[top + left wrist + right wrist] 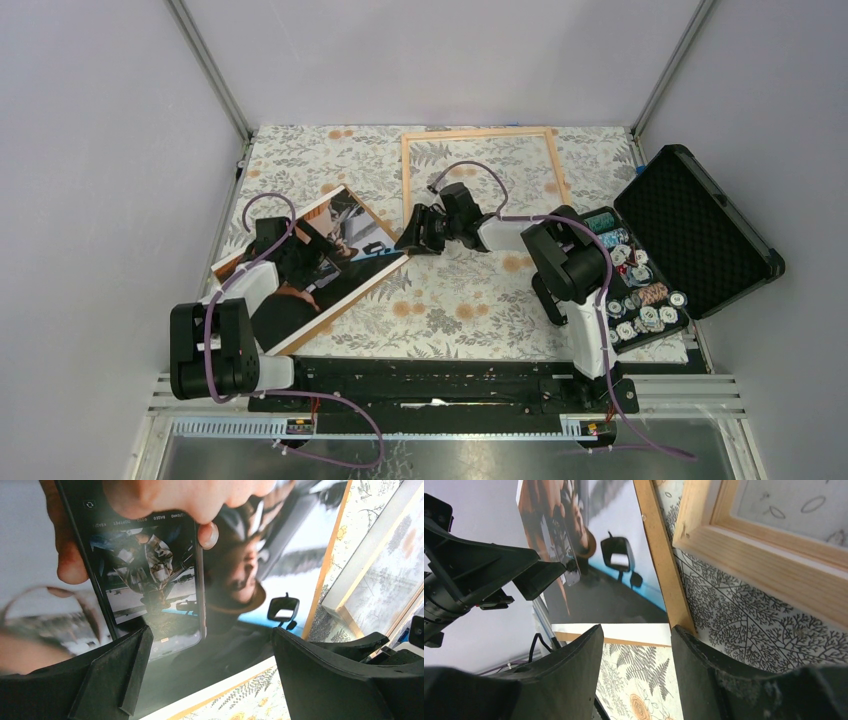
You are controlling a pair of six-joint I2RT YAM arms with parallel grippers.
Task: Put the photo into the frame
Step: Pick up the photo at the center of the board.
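The photo (352,228) lies picture side up and skewed on the left of the floral table, its white margin and brown board edge showing. My left gripper (318,265) hovers open over its middle; in the left wrist view (210,680) the print (240,580) fills the space between the spread jaws. My right gripper (412,238) is half open at the photo's right corner, which sits just ahead of the gap in the right wrist view (635,630). The light wood frame (485,170) lies flat at the back centre, empty, and also shows in the right wrist view (764,545).
An open black foam-lined case (700,230) with a tray of poker chips (635,280) stands at the right edge. Grey walls and metal posts close in the table (450,300). The frame's corner lies close to the photo's far edge (380,555).
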